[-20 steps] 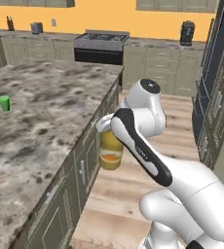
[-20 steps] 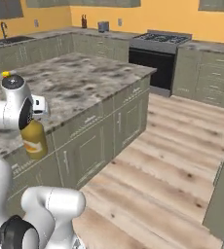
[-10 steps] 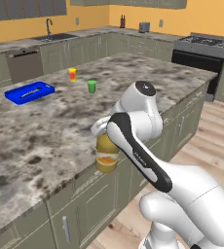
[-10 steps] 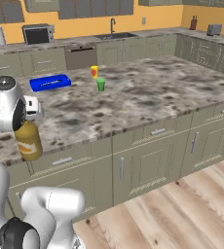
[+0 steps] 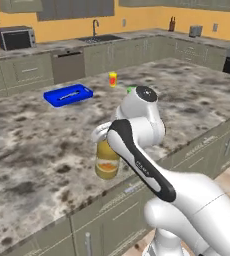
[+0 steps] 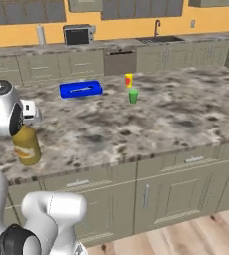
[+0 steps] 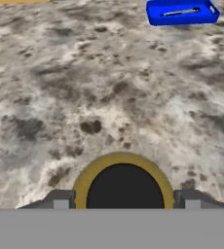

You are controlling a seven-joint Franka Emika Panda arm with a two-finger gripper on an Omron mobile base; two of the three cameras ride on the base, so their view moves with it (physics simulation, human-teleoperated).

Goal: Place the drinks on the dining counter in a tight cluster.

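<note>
My gripper (image 5: 103,133) (image 6: 30,113) is shut on the neck of the fat amber juice jug (image 5: 107,163) (image 6: 27,146), which hangs upright under it. The jug is over the speckled granite top of the dining counter (image 5: 37,135) (image 6: 186,114), close to its near edge; whether its base touches the stone I cannot tell. In the hand view the jug's black cap (image 7: 123,187) sits between the two fingertips of the gripper (image 7: 123,199), with the counter (image 7: 109,73) spread out beyond.
A blue tray (image 5: 67,95) (image 6: 80,89) (image 7: 182,12) lies farther back on the counter. A yellow cup (image 5: 112,79) (image 6: 129,79) and a green cup (image 5: 130,90) (image 6: 133,96) stand to the right of it. A microwave (image 5: 16,37) (image 6: 79,35) sits on the back wall counter.
The whole picture has swung as the base moved round the counter. The jug stays in the gripper and now hangs over the counter top instead of beside the cabinet fronts.
</note>
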